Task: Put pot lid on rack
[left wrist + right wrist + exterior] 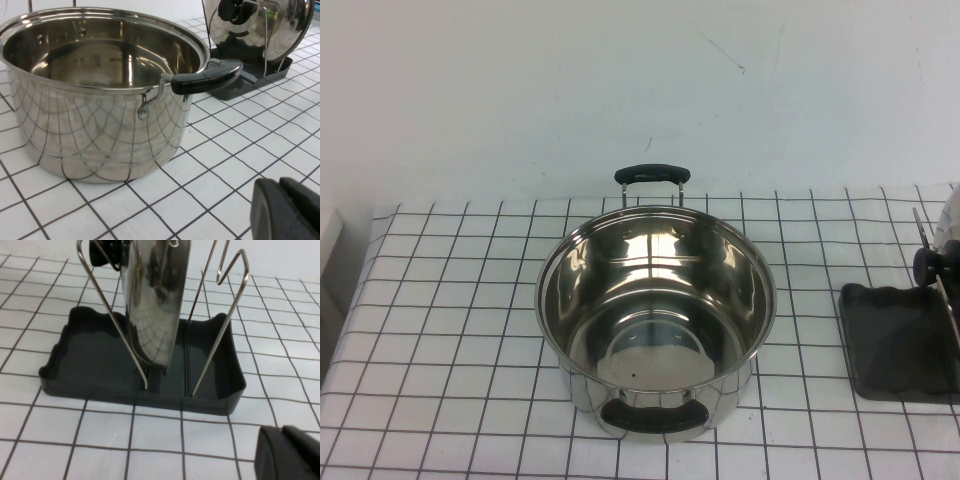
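- Already the lid (152,305) is standing on edge in the rack (100,372), between the wire rods, at the tabletop's (450,330) right side, well apart from the pot (655,320).
- Its knob (235,11) is pointing sideways toward the pot; its flat face is running upright, rim down in the tray.
- The left tool (286,209) is sitting shut and empty near the pot; the right tool (290,452) is sitting shut and empty just before the rack.
- Judging from this, only keeping both arms clear of the rods is needed.
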Controlling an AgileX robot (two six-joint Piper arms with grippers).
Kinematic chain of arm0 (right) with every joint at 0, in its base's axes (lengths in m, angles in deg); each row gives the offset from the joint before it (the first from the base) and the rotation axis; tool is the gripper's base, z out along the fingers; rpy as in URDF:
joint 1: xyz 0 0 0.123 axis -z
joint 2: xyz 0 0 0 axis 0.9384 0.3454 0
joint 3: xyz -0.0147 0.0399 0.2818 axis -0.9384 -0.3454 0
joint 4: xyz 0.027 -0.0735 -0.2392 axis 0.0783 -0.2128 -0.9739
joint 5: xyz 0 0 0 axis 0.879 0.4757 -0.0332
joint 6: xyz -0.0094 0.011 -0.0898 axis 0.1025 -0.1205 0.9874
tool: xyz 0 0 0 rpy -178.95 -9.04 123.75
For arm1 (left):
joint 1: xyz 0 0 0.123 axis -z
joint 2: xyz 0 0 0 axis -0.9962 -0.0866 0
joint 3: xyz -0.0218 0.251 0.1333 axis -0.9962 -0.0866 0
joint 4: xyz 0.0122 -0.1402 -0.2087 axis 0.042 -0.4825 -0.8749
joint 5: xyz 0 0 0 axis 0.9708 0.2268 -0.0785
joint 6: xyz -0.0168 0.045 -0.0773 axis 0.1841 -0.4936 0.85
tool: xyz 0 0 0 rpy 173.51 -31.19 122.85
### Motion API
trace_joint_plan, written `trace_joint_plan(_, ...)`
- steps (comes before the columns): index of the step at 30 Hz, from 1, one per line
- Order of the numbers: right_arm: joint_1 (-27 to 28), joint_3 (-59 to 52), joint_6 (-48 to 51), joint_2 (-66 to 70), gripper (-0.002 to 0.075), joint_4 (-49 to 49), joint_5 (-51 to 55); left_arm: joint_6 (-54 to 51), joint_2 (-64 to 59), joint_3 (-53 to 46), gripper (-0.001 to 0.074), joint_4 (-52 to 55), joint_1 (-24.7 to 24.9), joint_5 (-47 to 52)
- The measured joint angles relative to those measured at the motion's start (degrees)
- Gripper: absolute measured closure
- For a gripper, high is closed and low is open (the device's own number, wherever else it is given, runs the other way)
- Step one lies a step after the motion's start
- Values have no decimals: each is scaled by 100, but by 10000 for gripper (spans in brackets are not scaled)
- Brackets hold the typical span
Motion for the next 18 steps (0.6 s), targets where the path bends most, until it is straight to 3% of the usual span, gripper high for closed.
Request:
trace_joint_plan(13, 0, 0, -1, 0, 728, 10, 0, 14, 0, -6, 736, -70, 0, 242)
trace_joint_plan(16, 0, 0, -1, 0, 728, 10, 0, -445, 0, -116, 736, -1271, 0, 1142)
trace_joint_plan(18, 0, 0, 10, 0, 728, 23, 0, -1829, 0, -150, 736, -3112, 0, 1923)
